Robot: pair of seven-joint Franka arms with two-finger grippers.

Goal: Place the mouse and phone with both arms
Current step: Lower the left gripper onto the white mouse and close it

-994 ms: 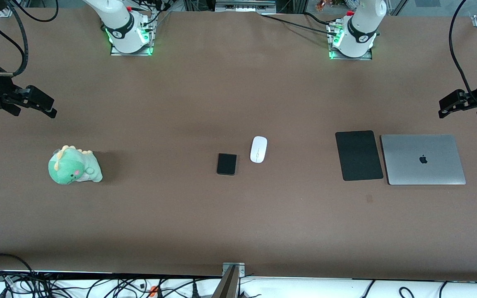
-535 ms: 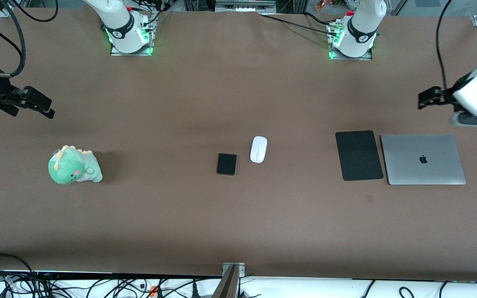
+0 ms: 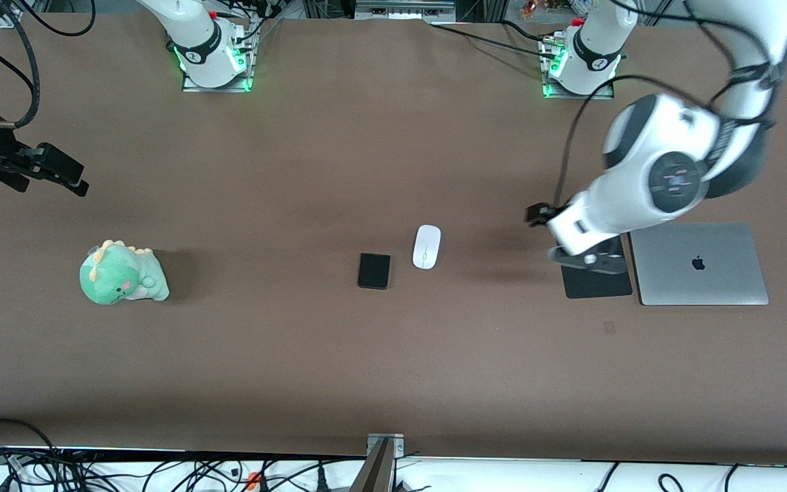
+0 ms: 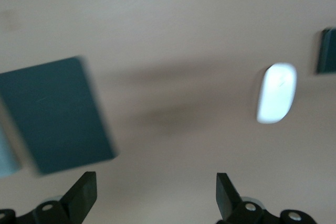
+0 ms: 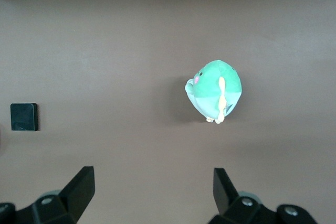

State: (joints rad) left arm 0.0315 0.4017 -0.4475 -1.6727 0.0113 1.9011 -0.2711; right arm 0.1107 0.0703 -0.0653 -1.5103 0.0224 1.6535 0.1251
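The white mouse [image 3: 426, 247] lies mid-table, and the black phone [image 3: 374, 270] lies close beside it, slightly nearer the front camera. My left gripper [image 3: 537, 214] is open and empty, up over the table at the mouse-side edge of the mouse pad. Its wrist view shows the mouse [image 4: 276, 99], the phone's edge [image 4: 326, 51] and the open gripper [image 4: 155, 195]. My right gripper [image 3: 69, 176] is open and empty, waiting over the right arm's end of the table. Its wrist view shows the phone [image 5: 24, 117] past the open gripper [image 5: 152, 190].
A black mouse pad [image 3: 595, 283], partly covered by the left arm, lies beside a closed silver laptop [image 3: 697, 263] toward the left arm's end. A green dinosaur plush [image 3: 122, 273] sits toward the right arm's end.
My left arm has swung in from the table's end to over the mouse pad, toward the mouse. My right gripper has barely moved.
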